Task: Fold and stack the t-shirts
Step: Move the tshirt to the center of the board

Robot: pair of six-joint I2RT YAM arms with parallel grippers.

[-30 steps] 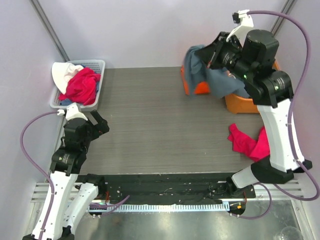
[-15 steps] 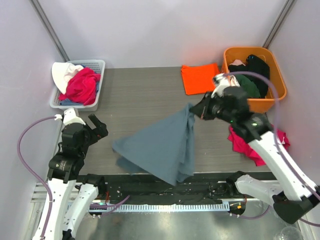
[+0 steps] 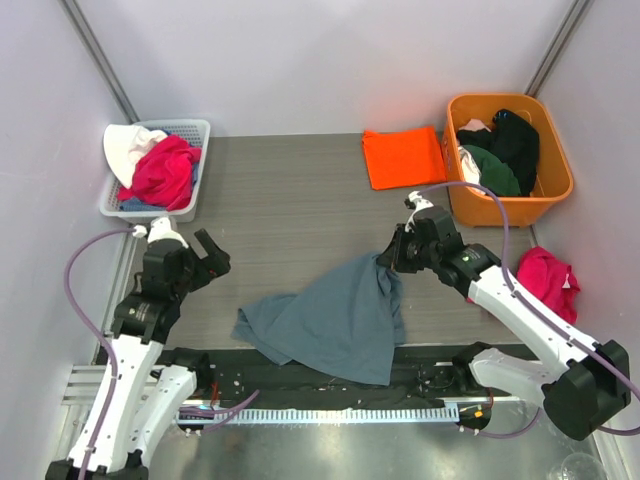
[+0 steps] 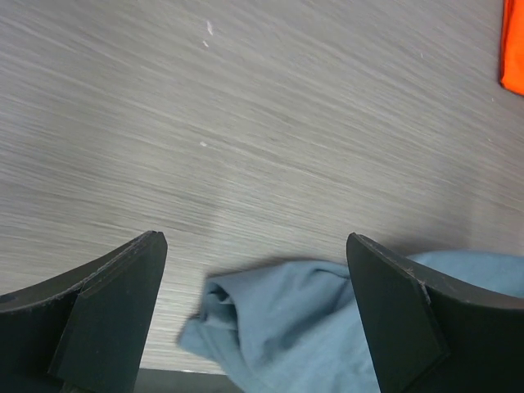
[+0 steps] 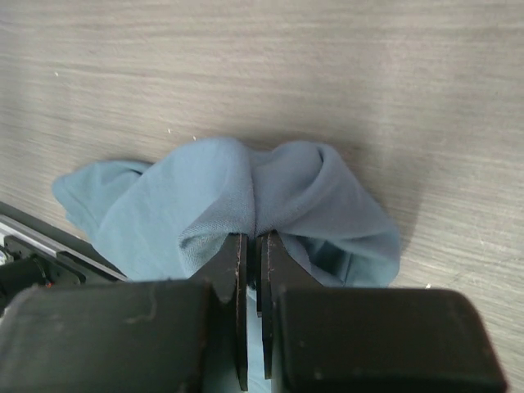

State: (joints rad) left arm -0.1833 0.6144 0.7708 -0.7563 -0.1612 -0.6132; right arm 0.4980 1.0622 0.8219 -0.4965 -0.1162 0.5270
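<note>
The slate blue-grey t-shirt (image 3: 330,320) lies crumpled near the table's front edge, its lower hem over the black rail. My right gripper (image 3: 385,260) is shut on a bunched fold of the shirt's upper right corner (image 5: 254,201), holding it well above the table. My left gripper (image 3: 212,258) stands open to the left of the shirt with nothing between its fingers; the left wrist view shows the shirt's left corner (image 4: 270,319) just ahead of them. An orange t-shirt (image 3: 402,157) lies folded flat at the back of the table.
An orange plastic tub (image 3: 556,150) with dark clothes stands at the back right. A grey basket (image 3: 197,130) with red and white garments sits at the back left. A pink-red garment (image 3: 545,280) lies at the right edge. A black rail (image 3: 300,385) runs along the front.
My right arm has swung down from the tub, carrying the blue-grey shirt to the front of the table, where it now rests. The left gripper has shifted slightly right.
</note>
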